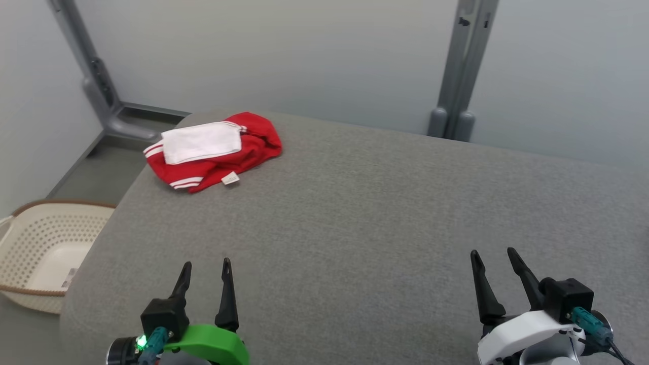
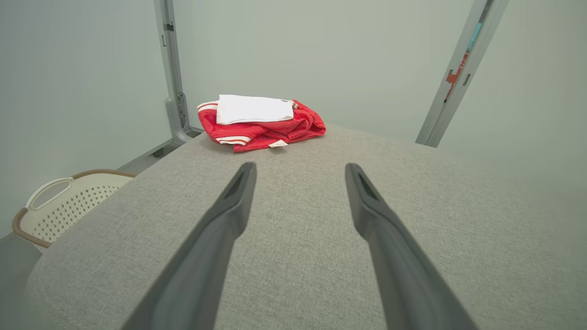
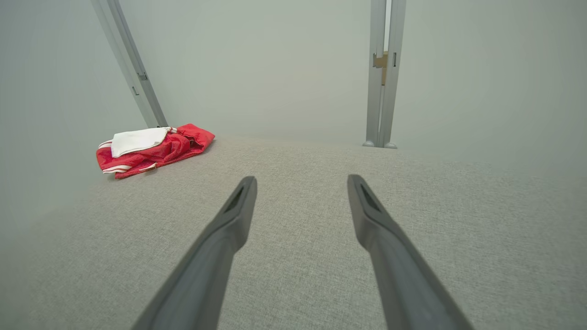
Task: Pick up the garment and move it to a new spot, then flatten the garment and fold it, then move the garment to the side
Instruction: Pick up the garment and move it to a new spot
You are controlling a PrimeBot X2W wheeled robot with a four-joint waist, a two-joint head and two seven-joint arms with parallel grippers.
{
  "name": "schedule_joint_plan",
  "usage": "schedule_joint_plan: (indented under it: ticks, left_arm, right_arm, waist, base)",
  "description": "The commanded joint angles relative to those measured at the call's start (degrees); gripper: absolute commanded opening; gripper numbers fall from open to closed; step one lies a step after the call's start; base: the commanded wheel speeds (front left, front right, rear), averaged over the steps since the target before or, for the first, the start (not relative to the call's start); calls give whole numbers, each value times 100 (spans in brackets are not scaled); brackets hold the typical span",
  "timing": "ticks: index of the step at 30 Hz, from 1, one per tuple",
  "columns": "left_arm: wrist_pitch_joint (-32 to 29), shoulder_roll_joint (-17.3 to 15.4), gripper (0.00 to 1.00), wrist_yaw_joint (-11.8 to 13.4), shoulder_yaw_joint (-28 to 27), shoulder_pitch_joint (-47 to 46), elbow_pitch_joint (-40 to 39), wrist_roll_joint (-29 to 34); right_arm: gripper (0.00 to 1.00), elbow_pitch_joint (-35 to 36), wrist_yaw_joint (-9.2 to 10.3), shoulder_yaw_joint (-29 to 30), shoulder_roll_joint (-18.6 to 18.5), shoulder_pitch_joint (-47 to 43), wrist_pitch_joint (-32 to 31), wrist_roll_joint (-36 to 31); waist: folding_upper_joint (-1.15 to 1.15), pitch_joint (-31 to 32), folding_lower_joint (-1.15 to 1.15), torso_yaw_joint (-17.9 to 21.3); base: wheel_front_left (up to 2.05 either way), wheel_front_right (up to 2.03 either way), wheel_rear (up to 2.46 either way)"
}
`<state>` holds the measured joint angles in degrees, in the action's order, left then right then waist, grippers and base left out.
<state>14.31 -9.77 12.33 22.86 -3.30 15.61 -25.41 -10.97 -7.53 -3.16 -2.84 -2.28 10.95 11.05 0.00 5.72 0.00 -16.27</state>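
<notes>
Looking down, head cam: roughly folded red garment [image 1: 253,147] w/ white stripes at far-left corner of grey padded table [image 1: 355,213]; L gripper [image 1: 207,262] and R gripper [image 1: 493,251] both spread wide, empty, at near edge. L wrist: garment straight ahead, perforated basket [image 2: 69,206] on floor at left. R wrist: garment far left.

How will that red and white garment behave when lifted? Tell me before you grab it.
The garment lies bunched in soft folds, so it will probably go limp and hang, unfolding as it rises. It looks thin, so likely light. On the grey fabric surface a push would probably crumple it rather than slide it whole.
</notes>
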Motion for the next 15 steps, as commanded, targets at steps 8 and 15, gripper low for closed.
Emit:
schedule_joint_plan:
  ticks: [8, 15]
  left_arm:
    - [49, -123, 100, 237, -351, 83, -362, -82]
    - [88, -97, 100, 283, -497, 232, -546, -47]
  right_arm:
    - [100, -215, 8, -432, -15, 577, 82, 1]
    - [100, -485, 8, -661, -16, 863, 121, 24]
  waist:
    - [0, -365, 0, -1133]
    - [0, -429, 0, -1177]
  base:
    - [0, 0, 0]
    - [0, 0, 0]
